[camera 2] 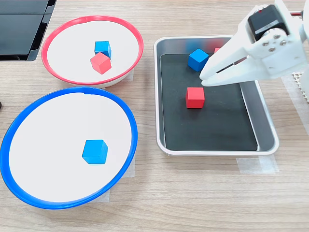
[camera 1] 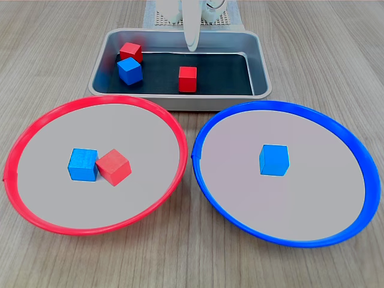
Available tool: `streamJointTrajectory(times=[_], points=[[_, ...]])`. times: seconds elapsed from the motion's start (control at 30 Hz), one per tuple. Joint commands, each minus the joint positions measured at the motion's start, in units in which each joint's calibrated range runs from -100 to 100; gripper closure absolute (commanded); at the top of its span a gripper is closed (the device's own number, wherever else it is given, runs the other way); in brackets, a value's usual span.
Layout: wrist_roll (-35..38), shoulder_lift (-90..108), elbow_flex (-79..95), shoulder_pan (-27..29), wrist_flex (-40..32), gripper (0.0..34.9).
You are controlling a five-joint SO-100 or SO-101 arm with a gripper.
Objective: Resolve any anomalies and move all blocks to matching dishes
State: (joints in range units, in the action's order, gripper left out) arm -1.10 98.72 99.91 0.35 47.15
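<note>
The white gripper (camera 2: 206, 77) hangs over the silver metal tray (camera 2: 267, 126), its two fingers drawn together to a narrow slit with nothing between them. In the first exterior view only a pale tapered finger (camera 1: 191, 30) shows, dipping over the tray's far wall.

Inside the tray, on its dark bottom, a red cube (camera 2: 195, 97) lies just below the fingertips in the second exterior view, apart from them. A blue cube (camera 2: 198, 59) sits just beyond the tips toward the second exterior view's top, and a second red cube (camera 1: 130, 51) lies next to it, mostly hidden behind the fingers in the second exterior view but plain in the first exterior view.

Well away from the gripper, toward the second exterior view's left, stands the red-rimmed dish (camera 2: 58, 32). It holds a blue cube (camera 2: 102, 49) and a red cube (camera 2: 100, 63), touching each other. The blue-rimmed dish (camera 2: 19, 129), nearer the second exterior view's bottom left, holds one blue cube (camera 2: 94, 151) alone.

No brand, label or writing can be read on any of these things. A strip of clear tape (camera 2: 256, 165) lies on the wooden table (camera 2: 193, 203) by the tray's near edge.
</note>
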Motion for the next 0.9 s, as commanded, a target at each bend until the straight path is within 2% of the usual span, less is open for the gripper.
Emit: streamJointTrajectory(times=[0.0,0.8,0.87], points=[[0.24,0.34,0.09,-0.21,0.28,34.6],[-0.05,-0.26,0.09,0.45,0.11,34.5],[0.88,-7.16,-2.91,-0.21,-0.22,32.1]])
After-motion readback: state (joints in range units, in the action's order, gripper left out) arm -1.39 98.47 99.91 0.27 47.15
